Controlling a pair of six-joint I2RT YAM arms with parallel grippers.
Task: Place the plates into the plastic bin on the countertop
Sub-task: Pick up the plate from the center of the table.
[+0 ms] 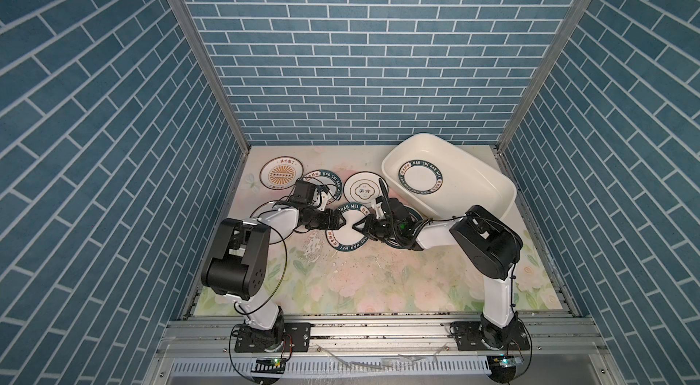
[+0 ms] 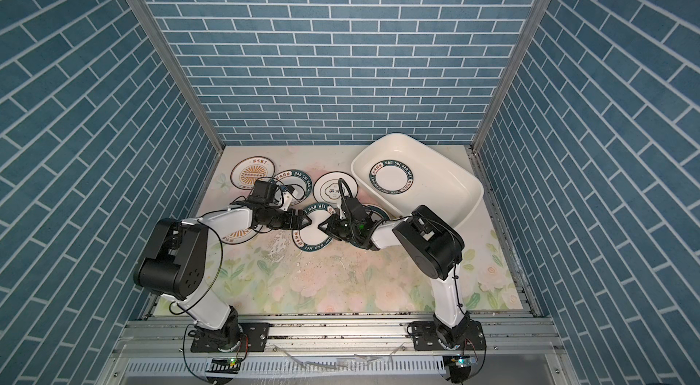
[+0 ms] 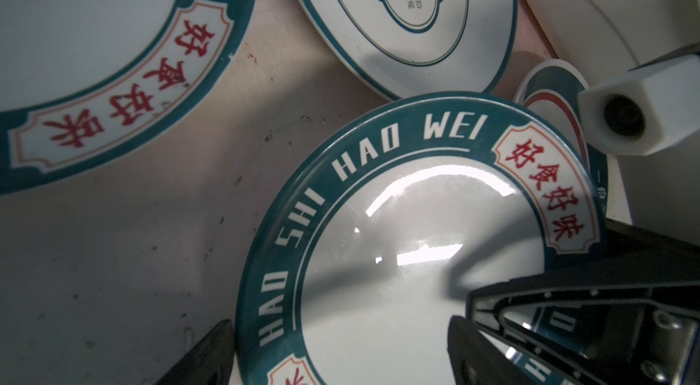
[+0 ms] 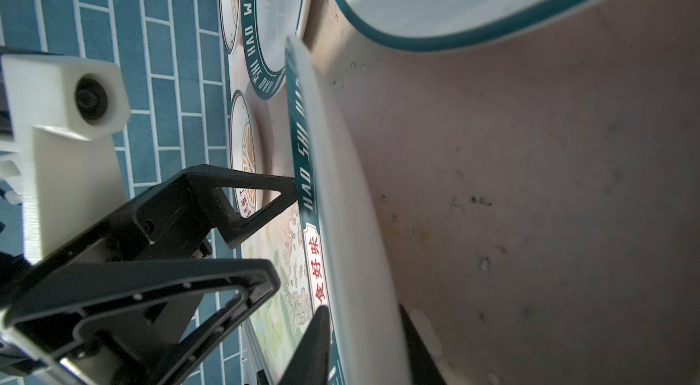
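Observation:
A white plate with a green lettered rim [image 1: 350, 240] [image 3: 378, 269] lies mid-countertop [image 1: 360, 288], one side tilted up. My right gripper [image 1: 358, 227] [image 4: 363, 322] is closing on its near rim, one finger on the lettered face and one beneath. Facing it, my left gripper [image 1: 342, 224] [image 3: 337, 349] is open, with the plate's opposite rim between its fingers. The cream plastic bin [image 1: 473, 182] stands back right with a lettered plate [image 1: 420, 176] inside. Further plates lie behind: sunburst [image 1: 281, 173], lettered [image 1: 325, 179], quatrefoil [image 1: 364, 190].
Another plate [image 1: 414, 212] lies partly under my right wrist beside the bin's near wall. One more plate [image 1: 265, 210] shows under my left forearm. Blue brick-pattern walls close in three sides. A scuffed patch [image 1: 314, 250] marks the countertop in front of the tilted plate.

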